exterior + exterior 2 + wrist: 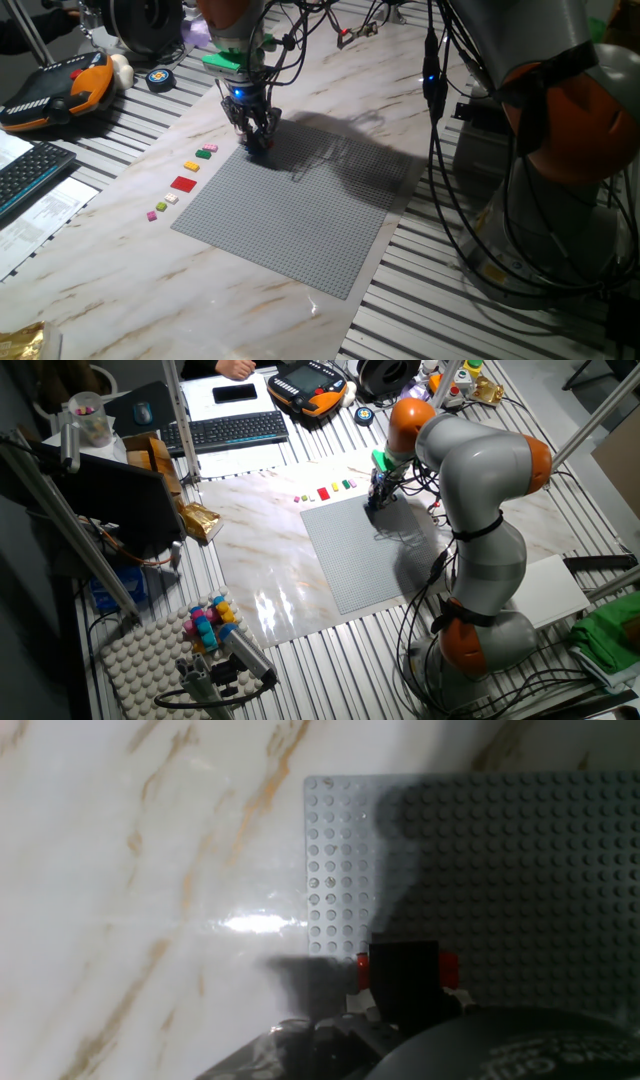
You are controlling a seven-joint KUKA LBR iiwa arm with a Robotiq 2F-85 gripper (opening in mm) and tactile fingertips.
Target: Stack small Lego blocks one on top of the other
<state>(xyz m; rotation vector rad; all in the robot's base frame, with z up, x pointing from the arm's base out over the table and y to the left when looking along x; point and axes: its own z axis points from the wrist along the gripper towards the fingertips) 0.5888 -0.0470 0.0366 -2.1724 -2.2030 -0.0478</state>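
Two-finger gripper (256, 140): low over the big grey studded plate (290, 215), upper-left corner. Black gripper fingertip in front of red brick (449, 966), lower centre of hand view. Grip apparently closed on red brick; unclear.

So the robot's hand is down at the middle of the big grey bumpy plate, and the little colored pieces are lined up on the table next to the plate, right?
Not the middle. The gripper is down at a corner of the grey plate, as one fixed view shows. The hand view shows the plate's corner too. The little colored pieces do lie in a line on the table beside the plate.
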